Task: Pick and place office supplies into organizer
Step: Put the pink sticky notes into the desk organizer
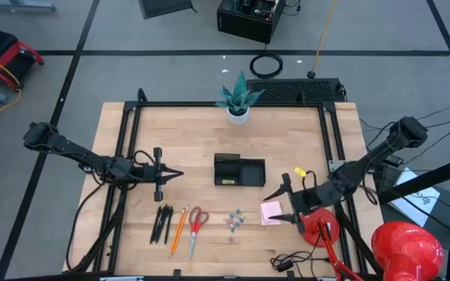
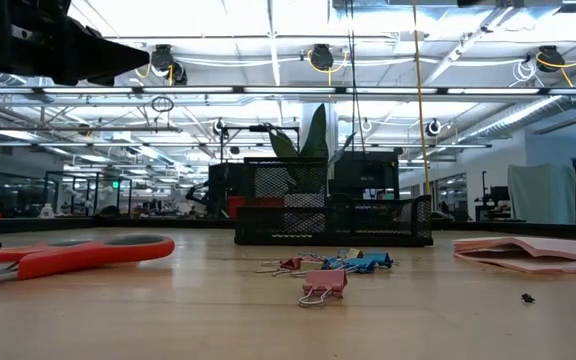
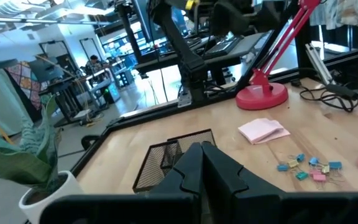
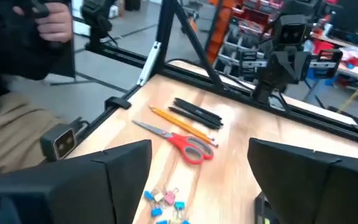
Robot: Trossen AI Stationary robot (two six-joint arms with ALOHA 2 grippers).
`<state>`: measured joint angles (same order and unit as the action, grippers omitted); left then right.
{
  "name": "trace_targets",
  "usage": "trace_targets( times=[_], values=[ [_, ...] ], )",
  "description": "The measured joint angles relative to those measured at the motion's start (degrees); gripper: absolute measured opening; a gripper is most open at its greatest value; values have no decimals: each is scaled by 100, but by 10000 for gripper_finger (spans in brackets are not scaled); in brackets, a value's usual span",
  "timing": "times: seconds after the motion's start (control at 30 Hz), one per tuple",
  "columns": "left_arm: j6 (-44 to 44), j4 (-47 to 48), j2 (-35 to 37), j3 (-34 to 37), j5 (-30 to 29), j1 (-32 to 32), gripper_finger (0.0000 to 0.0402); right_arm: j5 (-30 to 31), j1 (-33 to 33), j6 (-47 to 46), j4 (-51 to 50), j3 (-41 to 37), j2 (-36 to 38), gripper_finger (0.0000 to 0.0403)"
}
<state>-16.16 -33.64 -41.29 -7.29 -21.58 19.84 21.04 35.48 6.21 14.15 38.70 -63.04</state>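
Black mesh made up the little two-compartment organizer, which sat near the middle of the pale wooden table, in front of a white pot holding a green plant. Along the near edge lay the supplies, all apart from the tray: black pens, two orange pencils, red-handled scissors, then a scatter of small coloured binder clips. A pink sticky-note pad rested flat on the wood right of the clips, with a tiny yellow tag on the right gripper's cable farther back.

Over the pad's right side hung the right gripper, its fingers spread wide with nothing between them. Well off to the left of the tray, the left gripper pointed toward it, fingers pressed together and empty. A red desk lamp stood beside the right arm.
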Motion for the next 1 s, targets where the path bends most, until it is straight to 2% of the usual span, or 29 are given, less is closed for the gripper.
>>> trace_targets(
  times=[0.13, 0.27, 0.33, 0.43, 0.6, 0.8, 0.9, 1.0],
  values=[
    [159, 19, 1, 0, 4, 0, 15, 221, 265, -204, -742, 821, -539, 270],
    [334, 17, 2, 0, 7, 0, 15, 1610, 411, -1110, -2172, 1747, -957, 272],
    [445, 34, 2, 0, 7, 0, 15, 1878, 417, -1693, -2749, 2066, -1121, 272],
    [536, 90, 2, 0, 9, 0, 15, 1835, 490, -2248, -3271, 2340, -1315, 271],
    [577, 165, 2, 0, 11, 0, 15, 1326, 636, -2867, -4174, 2446, -1577, 271],
    [295, 157, 6, 0, 6, 0, 15, 1336, 654, -4555, -5508, 2439, -1916, 271],
    [57, -112, 13, 0, -103, 0, 15, 1456, 654, -5254, -5772, 2435, -2116, 269],
    [-187, -324, 13, 0, -179, 0, 15, 1476, 653, -5401, -5781, 2435, -2303, 266]
  ],
)
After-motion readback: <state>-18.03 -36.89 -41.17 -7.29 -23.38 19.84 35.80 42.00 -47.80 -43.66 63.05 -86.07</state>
